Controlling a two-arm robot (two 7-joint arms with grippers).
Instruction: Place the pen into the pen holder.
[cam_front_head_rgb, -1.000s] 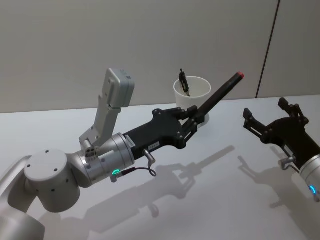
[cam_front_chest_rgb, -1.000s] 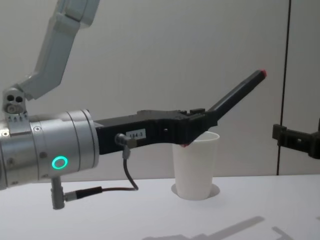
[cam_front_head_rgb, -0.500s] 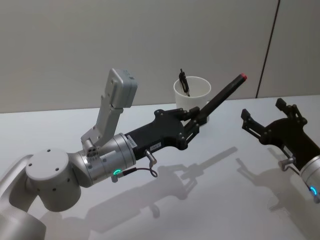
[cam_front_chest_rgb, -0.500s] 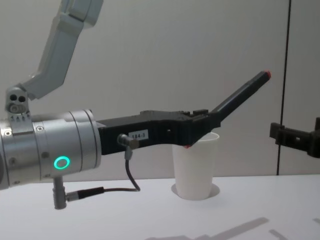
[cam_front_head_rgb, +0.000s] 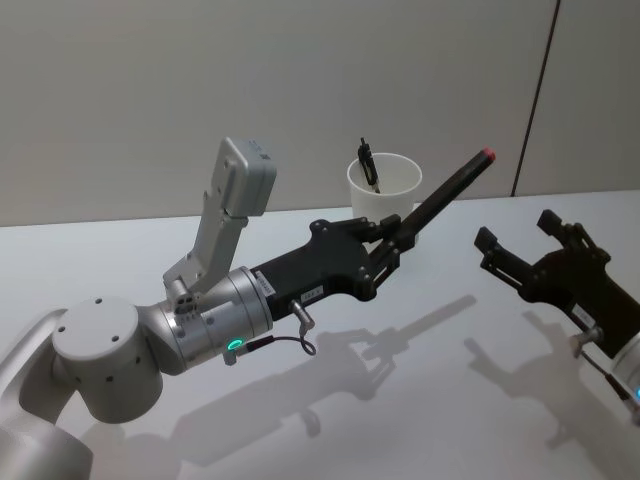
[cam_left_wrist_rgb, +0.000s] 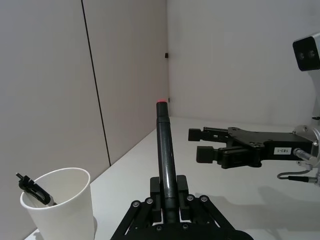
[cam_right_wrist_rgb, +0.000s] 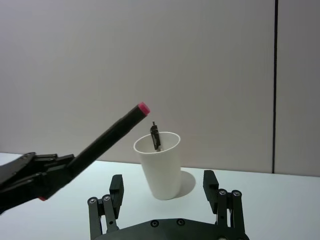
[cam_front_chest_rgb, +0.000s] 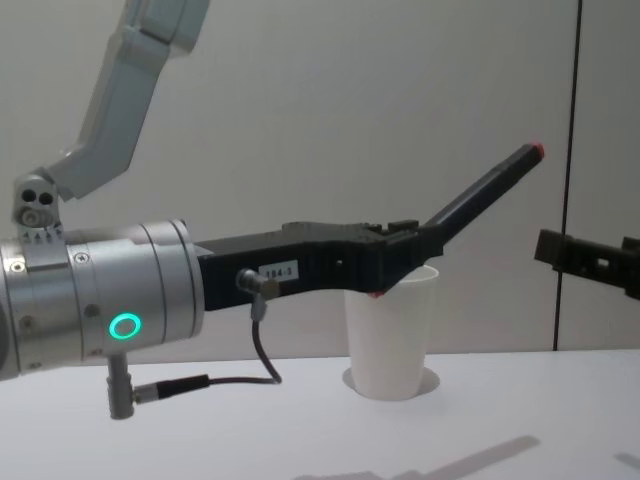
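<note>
The left gripper (cam_front_head_rgb: 392, 240) has its jaws pinching the pen (cam_front_head_rgb: 447, 188) near its lower end. The pen slants up beside the pen holder (cam_front_head_rgb: 385, 200) at the worktop (cam_front_head_rgb: 120, 250)'s far edge. The right gripper (cam_front_head_rgb: 518, 232) has its jaws spread.

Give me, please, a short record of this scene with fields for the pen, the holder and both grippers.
pen holder: white cup, upright on the table, a dark clipped pen inside
pen: black with red end, tilted red end up, outside the pen holder
left gripper: shut on pen, in front of the pen holder
right gripper: open, empty, off to the right
</note>
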